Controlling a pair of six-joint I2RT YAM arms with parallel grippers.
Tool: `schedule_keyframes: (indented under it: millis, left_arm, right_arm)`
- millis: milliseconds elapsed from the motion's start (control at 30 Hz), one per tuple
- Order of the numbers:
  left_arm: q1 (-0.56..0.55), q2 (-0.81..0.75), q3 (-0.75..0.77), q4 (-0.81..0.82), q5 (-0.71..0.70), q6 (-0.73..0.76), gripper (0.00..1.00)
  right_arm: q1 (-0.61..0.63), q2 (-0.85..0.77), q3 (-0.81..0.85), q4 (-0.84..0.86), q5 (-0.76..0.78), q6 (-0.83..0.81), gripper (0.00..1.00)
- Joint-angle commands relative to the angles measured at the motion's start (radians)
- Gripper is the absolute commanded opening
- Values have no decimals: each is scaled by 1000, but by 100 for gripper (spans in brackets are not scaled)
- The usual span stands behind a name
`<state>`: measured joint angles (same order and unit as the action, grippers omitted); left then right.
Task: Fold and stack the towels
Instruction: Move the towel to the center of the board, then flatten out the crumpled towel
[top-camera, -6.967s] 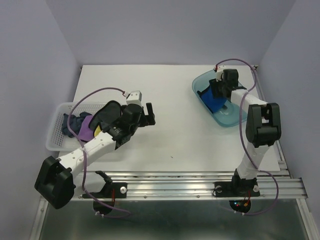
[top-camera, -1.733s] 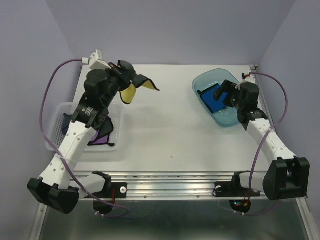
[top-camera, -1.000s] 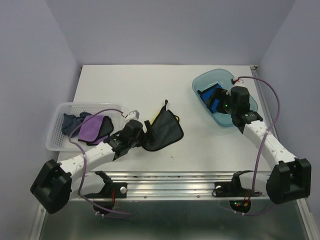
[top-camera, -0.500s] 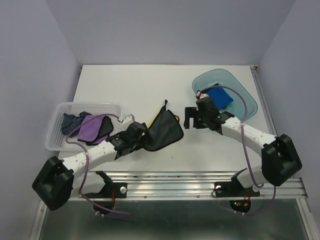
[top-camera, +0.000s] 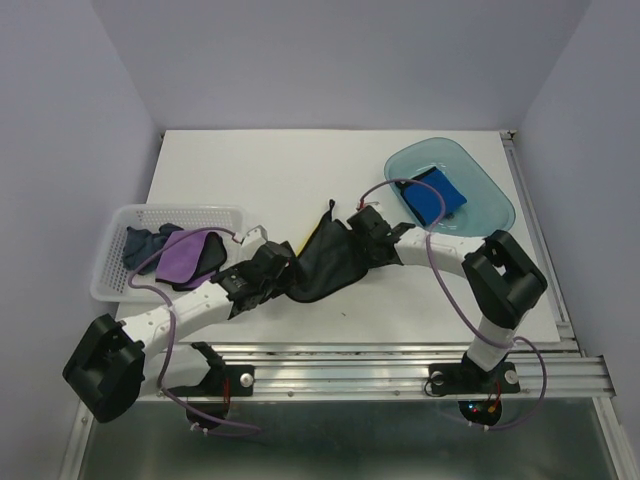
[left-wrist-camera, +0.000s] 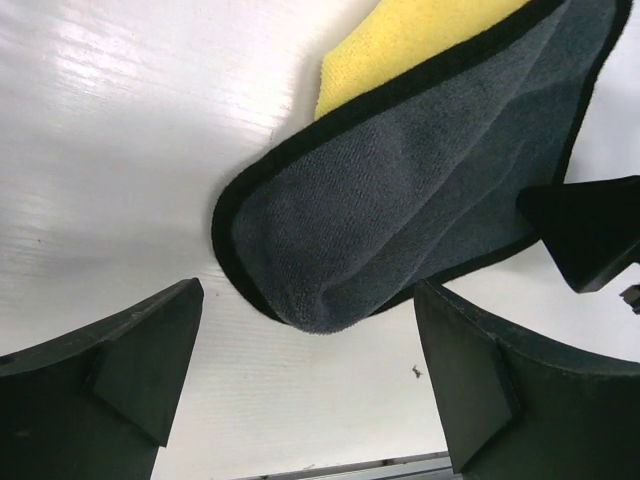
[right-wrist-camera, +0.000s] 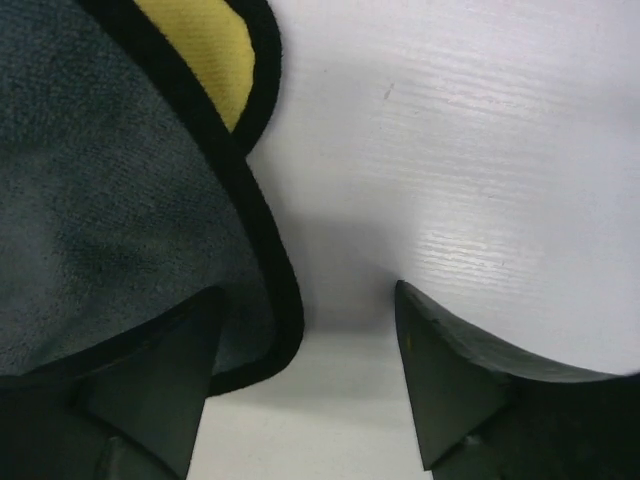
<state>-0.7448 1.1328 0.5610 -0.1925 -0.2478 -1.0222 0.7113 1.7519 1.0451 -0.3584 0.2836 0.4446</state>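
White table | dark towel loose between both hands, not yet folded | left hand spread wide at its edge | right hand parted over its corner, gripping nothing | blue towel looks folded in tray beyond right hand | purple towel, navy towel wait in basket outside left hand

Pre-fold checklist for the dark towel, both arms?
1. left claw open: ok.
2. Near corner of the dark towel inside the left claw's gap: ok.
3. right claw open: ok.
4. Towel edge centred in the right claw: not ok, it sits toward one side and bare table fills the rest.
5. Towel flat: not ok, its yellow underside shows at a turned-over corner.
6. blue towel in the tray, apart from the dark towel: ok.
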Motion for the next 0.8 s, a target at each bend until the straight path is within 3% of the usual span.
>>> schedule_keyframes:
  millis: [0,67,100,200,533,767]
  left_arm:
    - [-1,-47,5,-1,-42,-9,99]
    - [-2,-47,7,1,-44,-4,99]
    - [-2,-44,8,2,-42,-3,99]
    - [-2,-22,14,19,-28,13,99]
    - [-7,116,4,139,54,94,99]
    - [-14,189,46,76,5,131,81]
  right_arm:
    - [10,17,26,-30,83,60,61]
    - [8,0,-8,-30,89,72,50]
    - [8,-9,-26,-33,95,92,40]
    - [8,-51,-115,-40,138,130,27]
    - [5,-91,-148,-25,100,155,22]
    - [5,-88,-148,-19,98,158,22]
